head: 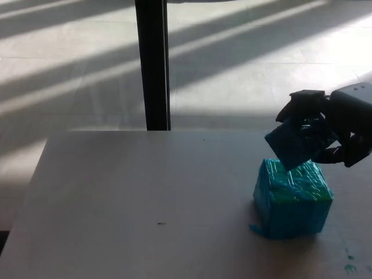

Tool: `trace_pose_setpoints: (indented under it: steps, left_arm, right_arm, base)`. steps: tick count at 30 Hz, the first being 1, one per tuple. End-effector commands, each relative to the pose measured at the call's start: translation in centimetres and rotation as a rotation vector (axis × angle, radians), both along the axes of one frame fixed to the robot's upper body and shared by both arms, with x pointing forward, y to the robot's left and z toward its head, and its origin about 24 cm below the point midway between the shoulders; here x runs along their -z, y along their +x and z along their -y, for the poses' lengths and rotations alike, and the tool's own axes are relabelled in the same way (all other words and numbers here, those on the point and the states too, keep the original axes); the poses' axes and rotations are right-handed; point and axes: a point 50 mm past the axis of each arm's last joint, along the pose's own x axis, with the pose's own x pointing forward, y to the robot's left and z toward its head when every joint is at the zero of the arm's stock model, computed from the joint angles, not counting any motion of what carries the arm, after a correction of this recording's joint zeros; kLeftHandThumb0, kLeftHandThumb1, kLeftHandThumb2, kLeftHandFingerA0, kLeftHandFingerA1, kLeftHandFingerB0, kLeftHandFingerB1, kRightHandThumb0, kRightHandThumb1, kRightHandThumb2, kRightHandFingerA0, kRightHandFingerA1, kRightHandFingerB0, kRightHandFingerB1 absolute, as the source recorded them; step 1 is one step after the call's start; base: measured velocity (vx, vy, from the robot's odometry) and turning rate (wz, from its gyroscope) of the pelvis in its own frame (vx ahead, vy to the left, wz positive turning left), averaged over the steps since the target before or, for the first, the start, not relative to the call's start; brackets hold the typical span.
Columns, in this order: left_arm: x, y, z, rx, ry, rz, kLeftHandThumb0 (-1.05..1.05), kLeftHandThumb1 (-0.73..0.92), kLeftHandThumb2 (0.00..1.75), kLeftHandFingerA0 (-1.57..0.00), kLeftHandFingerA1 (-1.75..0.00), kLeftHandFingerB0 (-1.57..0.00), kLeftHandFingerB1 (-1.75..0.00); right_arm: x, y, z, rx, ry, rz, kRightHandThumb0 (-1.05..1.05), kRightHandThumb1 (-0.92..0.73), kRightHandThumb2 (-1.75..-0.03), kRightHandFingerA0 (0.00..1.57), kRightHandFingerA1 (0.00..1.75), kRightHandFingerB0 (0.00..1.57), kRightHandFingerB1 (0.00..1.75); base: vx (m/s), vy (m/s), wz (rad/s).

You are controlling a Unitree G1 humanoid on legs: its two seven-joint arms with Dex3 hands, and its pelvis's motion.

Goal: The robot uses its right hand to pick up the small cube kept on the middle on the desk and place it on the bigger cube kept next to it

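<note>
- the desk (pixel 128 197) is a pale, bare top filling the lower half of the head view; behind it lies a sunlit tiled floor with a dark post (pixel 153 64) standing at the far edge.
- the big cube (pixel 292 200) sits on the right part of the desk, wrapped in shiny teal tape, one flat face turned toward the camera, its top face free.
- the right hand (pixel 328 131) comes in from the right edge, above and just behind the big cube; its dark fingers are closed round the small cube. no left hand shows.
- the small cube (pixel 288 146) is darker blue, held tilted with one corner pointing down, hanging over the far edge of the big cube's top; whether it touches that top cannot be told.
- judged from this, the drop point lies below and a little nearer the camera than the hand; the cube should be levelled before release, or it may tip off.
</note>
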Motion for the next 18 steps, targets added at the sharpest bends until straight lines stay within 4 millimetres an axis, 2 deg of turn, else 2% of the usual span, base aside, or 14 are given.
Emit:
trace_pose_setpoints:
  steps: [1,3,4,5,8,9,10,11,12,13,15,16,17,18]
  left_arm:
    - [0.0,-0.4,-0.2,-0.006,0.023,-0.026,-0.72,0.67,0.61,-0.48,-0.61,-0.58,-0.51]
    - [-0.2,-0.2,-0.3,0.017,0.029,-0.026,-0.71,0.68,0.61,-0.47,-0.63,-0.57,-0.53]
    - [-0.2,-0.2,-0.3,-0.003,0.016,-0.016,-0.71,0.65,0.6,-0.55,-0.72,-0.64,-0.61]
    - [-0.2,-0.3,-0.4,-0.031,-0.004,0.0,-0.71,0.65,0.6,-0.55,-0.72,-0.64,-0.61]
    - [-0.4,0.0,-0.4,0.016,0.023,-0.011,-0.73,0.67,0.6,-0.44,-0.64,-0.59,-0.58]
    - [-0.5,0.0,-0.4,0.016,0.019,-0.007,-0.72,0.66,0.6,-0.58,-0.76,-0.64,-0.63]
    - [-0.5,0.0,-0.4,0.007,0.011,-0.004,-0.71,0.66,0.6,-0.53,-0.69,-0.63,-0.56]
    - [-0.5,0.1,-0.4,0.012,0.011,-0.005,-0.72,0.67,0.6,-0.46,-0.63,-0.56,-0.52]
    - [-0.6,0.2,-0.4,0.021,0.016,-0.006,-0.7,0.55,1.0,-0.41,-0.63,-0.51,-0.6]
    - [-0.6,0.1,-0.4,0.012,0.016,-0.005,-0.71,0.67,0.61,-0.48,-0.59,-0.58,-0.48]
    - [-0.5,0.1,-0.4,0.001,0.016,-0.003,-0.71,0.67,0.61,-0.48,-0.59,-0.58,-0.48]
    - [-0.5,0.2,-0.4,-0.007,0.026,-0.008,-0.66,0.56,1.01,-0.49,-0.66,-0.53,-0.61]
    - [-0.4,0.2,-0.4,-0.011,0.03,-0.01,-0.66,0.56,1.01,-0.49,-0.66,-0.53,-0.61]
    - [-0.5,0.2,-0.4,-0.007,0.029,-0.007,-0.67,0.68,0.62,-0.55,-0.63,-0.6,-0.51]
  right_arm:
    - [1.1,-0.3,-0.2,0.012,-0.071,-0.095,-0.24,-0.73,-0.69,0.79,1.68,0.74,1.24]
    - [1.6,-0.5,-0.3,-0.001,-0.091,-0.093,-0.22,-0.68,-0.62,0.78,1.66,0.76,1.25]
    - [1.8,-0.4,-0.2,0.006,-0.097,-0.105,-0.25,-0.68,-0.65,0.78,1.6,0.8,1.08]
    - [2.2,-0.3,-0.1,0.018,-0.105,-0.123,-0.25,-0.68,-0.65,0.78,1.6,0.8,1.08]
    - [2.6,-0.2,0.2,0.03,-0.117,-0.133,-0.23,-0.67,-0.71,0.77,1.64,0.73,1.3]
    - [2.6,-0.2,0.2,0.033,-0.122,-0.136,-0.25,-0.68,-0.65,0.81,1.63,0.76,1.18]
    - [2.7,-0.1,0.2,0.038,-0.127,-0.147,-0.25,-0.68,-0.66,0.79,1.61,0.77,1.13]
    - [2.9,0.0,0.2,0.041,-0.134,-0.157,-0.29,-0.67,-0.64,0.81,1.55,0.81,0.97]
    - [3.0,0.0,0.0,0.042,-0.145,-0.169,-0.28,-0.67,-0.68,0.81,1.52,0.81,0.96]
    - [3.1,0.0,-0.1,0.04,-0.151,-0.171,-0.28,-0.67,-0.66,0.79,1.54,0.8,0.94]
    - [3.2,-0.1,-0.2,0.038,-0.157,-0.172,-0.28,-0.67,-0.66,0.79,1.54,0.8,0.94]
    - [3.5,0.0,-0.6,0.026,-0.178,-0.165,-0.29,-0.69,-0.62,0.75,1.63,0.72,1.16]
    - [3.6,0.0,-0.7,0.021,-0.187,-0.161,-0.29,-0.69,-0.62,0.75,1.63,0.72,1.16]
    - [3.6,0.0,-0.8,0.018,-0.188,-0.16,-0.3,-0.67,-0.62,0.75,1.62,0.75,0.97]
  base:
    - [0.0,0.0,0.0]
    - [0.0,0.0,0.0]
    - [0.0,0.0,0.0]
    - [0.0,0.0,0.0]
    - [0.0,0.0,0.0]
    - [0.0,0.0,0.0]
    - [0.0,0.0,0.0]
    - [0.0,0.0,0.0]
    - [0.0,0.0,0.0]
    - [0.0,0.0,0.0]
    - [0.0,0.0,0.0]
    - [0.0,0.0,0.0]
    - [0.0,0.0,0.0]
    - [0.0,0.0,0.0]
